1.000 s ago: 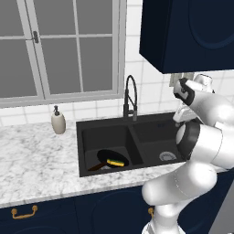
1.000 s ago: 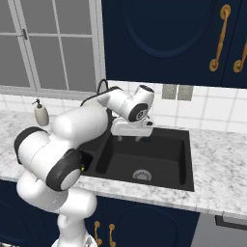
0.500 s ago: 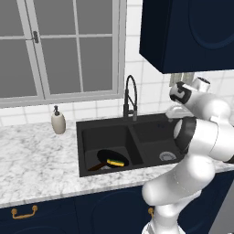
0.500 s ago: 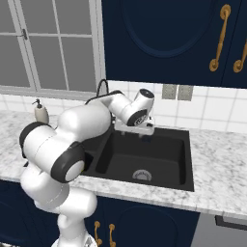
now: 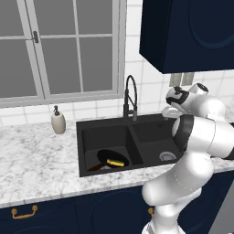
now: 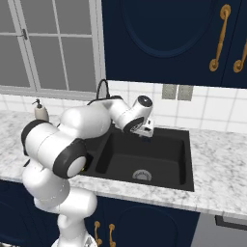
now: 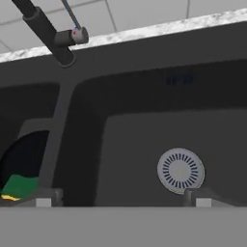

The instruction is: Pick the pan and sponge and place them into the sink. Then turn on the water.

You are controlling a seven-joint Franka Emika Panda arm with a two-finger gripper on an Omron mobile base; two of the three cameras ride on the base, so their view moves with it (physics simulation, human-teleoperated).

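The pan is partly cut off in the hand view, where only a dark curved edge shows at the far left with the sponge as a green and yellow corner. In the right base view the robot's white arm blocks the sink's left basin, so pan and sponge cannot be made out there. No stream can be seen at the faucet spout.

The black double-basin sink is set into a marble counter below a window. Its left basin holds the pan lying flat, handle pointing toward the sink's front left corner, and the sponge rests inside the pan. The right basin holds only its round grey drain.

The gripper hangs over the back of the sink's right basin, just right of the faucet. Its fingers are spread wide apart, holding and touching nothing. A beige soap dispenser stands on the counter left of the sink.
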